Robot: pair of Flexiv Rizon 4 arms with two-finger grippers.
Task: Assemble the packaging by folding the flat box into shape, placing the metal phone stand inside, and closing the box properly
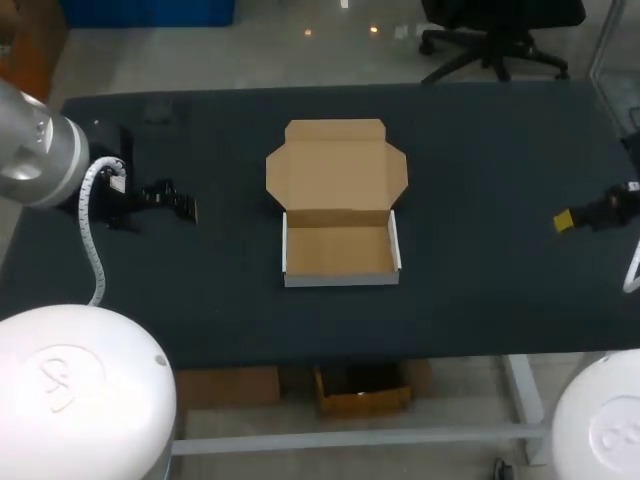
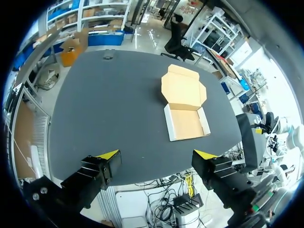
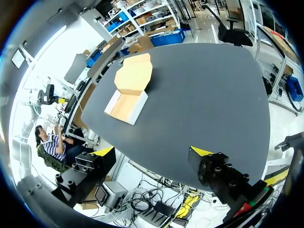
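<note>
A cardboard box (image 1: pixel 340 252) sits at the table's middle, folded into a shallow tray with white outer walls. Its lid (image 1: pixel 337 165) lies flat open behind it, side flaps spread. The tray is empty, and I see no metal phone stand in any view. My left gripper (image 1: pixel 178 203) hovers over the table's left part, well apart from the box, open and holding nothing. In the left wrist view the box (image 2: pixel 186 122) lies far ahead of the open gripper (image 2: pixel 157 154). My right gripper (image 1: pixel 566 220) stays near the right edge, open. The box (image 3: pixel 125 106) is far ahead of that gripper (image 3: pixel 152 151).
The black table (image 1: pixel 480 150) carries only the box and a small dark object (image 1: pixel 155 112) near its far left corner. Wide bare surface lies on both sides of the box and in front of it.
</note>
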